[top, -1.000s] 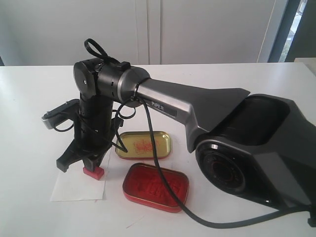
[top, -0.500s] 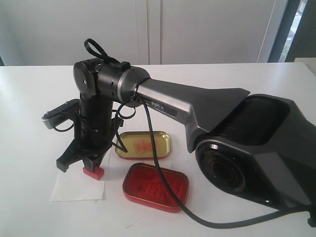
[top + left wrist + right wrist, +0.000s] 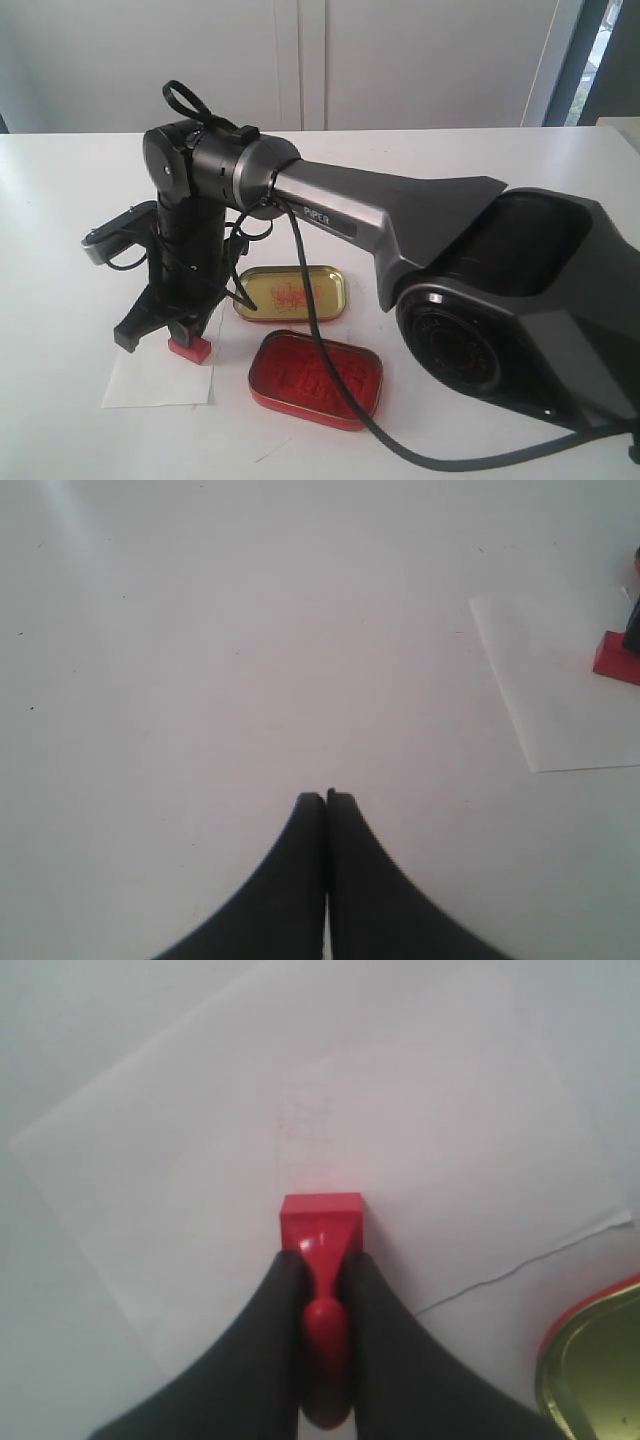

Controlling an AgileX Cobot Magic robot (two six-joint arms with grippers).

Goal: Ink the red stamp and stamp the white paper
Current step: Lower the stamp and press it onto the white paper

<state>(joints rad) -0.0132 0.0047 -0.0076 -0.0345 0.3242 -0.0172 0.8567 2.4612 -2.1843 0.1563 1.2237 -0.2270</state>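
White paper (image 3: 150,385) lies beside the ink tin (image 3: 315,378). My right gripper (image 3: 320,1260) is clamped on the knob of the red stamp (image 3: 321,1218), whose base sits on the sheet. I judge inking done, with 1 lift left. My left gripper (image 3: 326,798) is closed and empty.

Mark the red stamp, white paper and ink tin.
red stamp (image 3: 321,1222), right wrist view, block base.
white paper (image 3: 150,385), exterior view, bare lower area.
ink tin (image 3: 290,372), exterior view, red paste surface.

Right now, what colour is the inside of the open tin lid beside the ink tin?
The lid is gold inside, smudged red; clearest in the exterior view.
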